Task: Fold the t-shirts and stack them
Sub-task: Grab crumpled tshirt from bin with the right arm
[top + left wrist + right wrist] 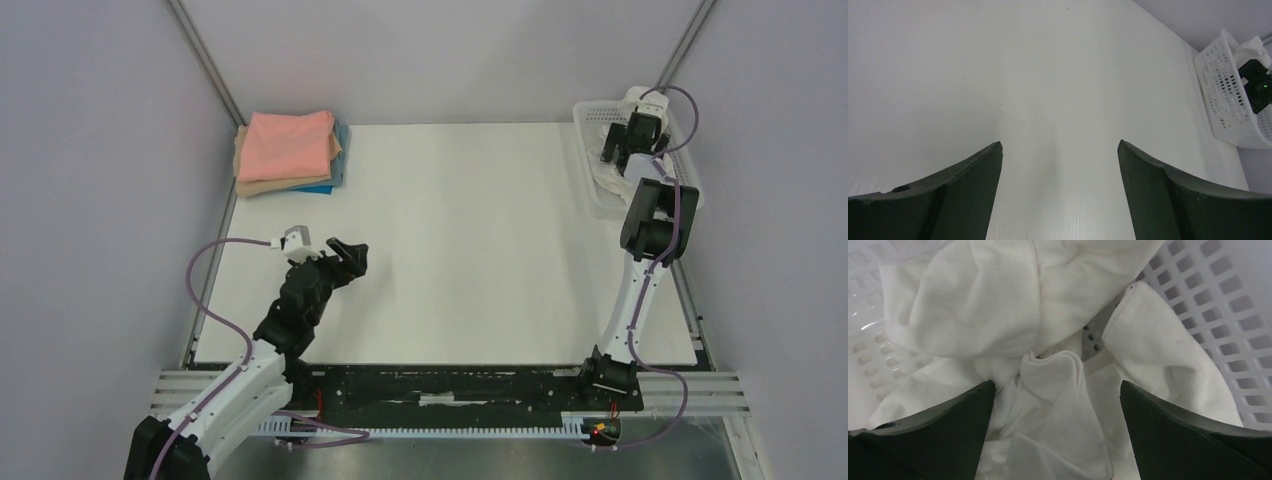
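- Right gripper (pixel 1055 385): jaws spread wide, empty, over the crumpled white t-shirt (pixel 978 300).
- Mesh basket (pixel 1218 295): holds that t-shirt, at the table's far right.
- Left gripper (pixel 1060 145): spread, empty, above the table (pixel 948 75).
- Far left corner: folded salmon-pink t-shirt (pixel 290 145) stacked on the tan t-shirt (pixel 260 186) and blue t-shirt (pixel 318 188).

Bright, even, diffuse light from above. The white worktop (pixel 480 250) reads flat and its shadows are barely there. Over to the left wrist view: a pale sheen streaks the worktop near the lens, and the left claw (pixel 1059 144) shows dark, underexposed fingers (pixel 948 195) with soft edges. Right wrist view now: the white t-shirt (pixel 998 305) almost blows out, its folds carried by faint grey shadows, and the mesh basket (pixel 1218 300) glares on the left.
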Available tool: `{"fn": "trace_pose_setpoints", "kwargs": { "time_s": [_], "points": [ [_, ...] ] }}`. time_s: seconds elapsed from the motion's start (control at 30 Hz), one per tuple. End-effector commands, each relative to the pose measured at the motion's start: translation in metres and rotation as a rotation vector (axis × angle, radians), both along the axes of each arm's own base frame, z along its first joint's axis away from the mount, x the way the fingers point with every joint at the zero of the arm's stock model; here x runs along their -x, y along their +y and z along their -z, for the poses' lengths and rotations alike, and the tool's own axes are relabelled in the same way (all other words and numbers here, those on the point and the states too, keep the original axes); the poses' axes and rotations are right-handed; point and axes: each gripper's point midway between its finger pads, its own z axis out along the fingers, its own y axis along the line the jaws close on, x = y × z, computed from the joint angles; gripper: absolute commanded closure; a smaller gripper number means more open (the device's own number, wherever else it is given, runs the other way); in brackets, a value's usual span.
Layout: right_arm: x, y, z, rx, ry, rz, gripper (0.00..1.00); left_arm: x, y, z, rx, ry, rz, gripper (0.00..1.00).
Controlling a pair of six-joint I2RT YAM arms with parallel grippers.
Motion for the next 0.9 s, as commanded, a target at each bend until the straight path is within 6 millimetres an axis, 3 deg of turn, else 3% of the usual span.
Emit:
{"fn": "trace_pose_setpoints", "kwargs": {
  "time_s": [0.0, 0.03, 0.07, 0.17, 0.27, 0.43, 0.6, 0.7, 0.87],
  "points": [
    [0.005, -0.004, 0.002, -0.077, -0.016, -0.020, 0.02, -0.008, 0.005, -0.012, -0.025, -0.056, -0.032, 0.10],
    [0.002, 0.001, 0.002, -0.090, -0.017, -0.052, 0.03, -0.009, 0.006, -0.012, -0.027, -0.054, -0.034, 0.10],
    [-0.002, 0.006, 0.001, -0.104, -0.025, -0.087, 0.11, -0.009, 0.005, -0.012, -0.025, -0.052, -0.034, 0.10],
    [-0.012, 0.014, -0.021, -0.122, -0.089, -0.136, 0.57, -0.008, 0.003, -0.013, -0.024, -0.046, -0.023, 0.10],
    [-0.018, 0.017, -0.072, -0.102, -0.188, -0.159, 0.99, -0.006, 0.003, -0.013, -0.024, -0.040, -0.015, 0.10],
    [-0.017, 0.037, -0.199, -0.096, -0.443, -0.235, 1.00, -0.002, 0.003, -0.016, -0.008, -0.055, -0.007, 0.10],
    [0.010, 0.081, -0.313, -0.092, -0.628, -0.376, 1.00, 0.002, -0.002, -0.020, 0.015, -0.068, 0.024, 0.10],
    [0.037, 0.124, -0.373, -0.077, -0.723, -0.483, 1.00, 0.004, -0.004, -0.023, 0.024, -0.073, 0.037, 0.10],
    [0.086, 0.232, -0.451, -0.102, -0.861, -0.770, 1.00, 0.009, -0.005, -0.028, 0.040, -0.080, 0.049, 0.10]
  ]
}}
